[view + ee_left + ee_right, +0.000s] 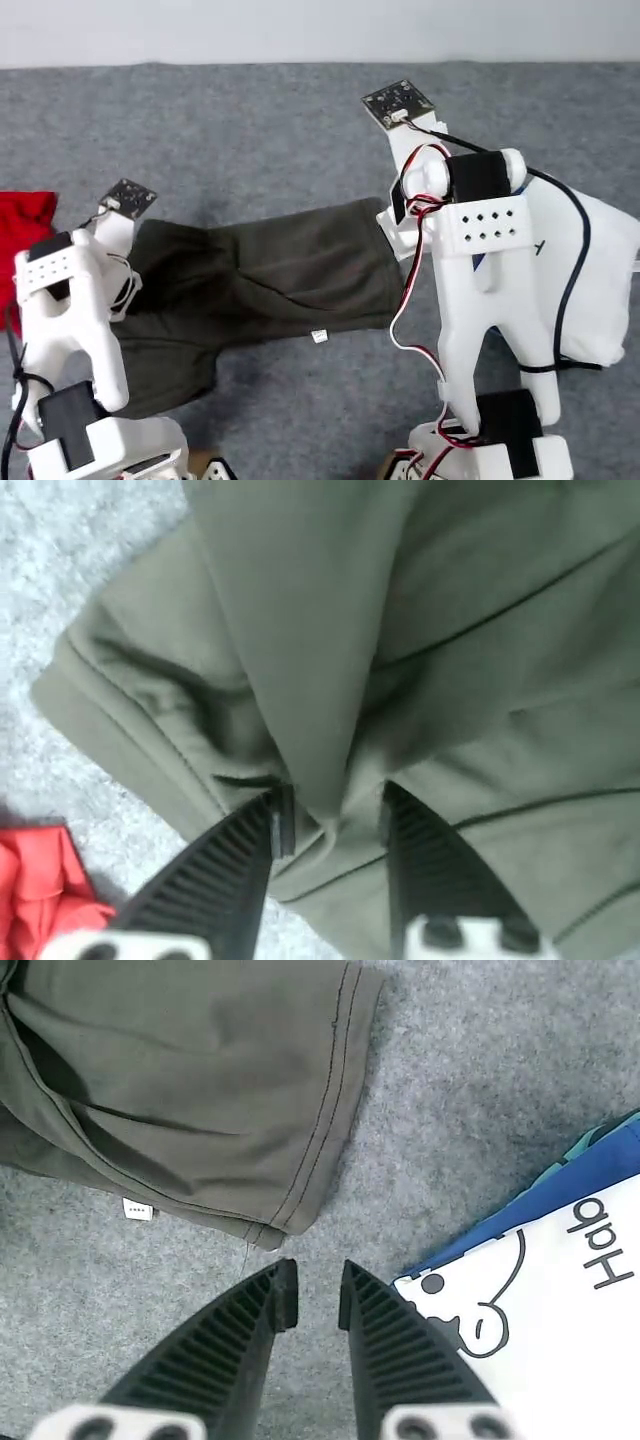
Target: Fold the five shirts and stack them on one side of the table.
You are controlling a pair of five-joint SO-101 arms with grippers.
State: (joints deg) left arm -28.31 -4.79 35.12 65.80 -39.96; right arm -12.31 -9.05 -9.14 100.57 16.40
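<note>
An olive green shirt [280, 270] lies crumpled across the middle of the grey carpeted table. My left gripper [335, 815] sits over the shirt's left part, closing on a raised fold of the olive fabric [320, 680]. My right gripper [317, 1290] hovers over bare carpet just off the shirt's hemmed corner [290, 1215], its fingers nearly together with nothing between them. A red shirt [25, 235] is bunched at the table's far left edge. A white printed shirt [600, 270] with a blue layer under it lies at the right, partly under the right arm.
A small white tag [319, 336] sticks out from the olive shirt's near edge. Bare carpet [250, 120] stretches along the far side of the table. Both arm bases stand at the near edge.
</note>
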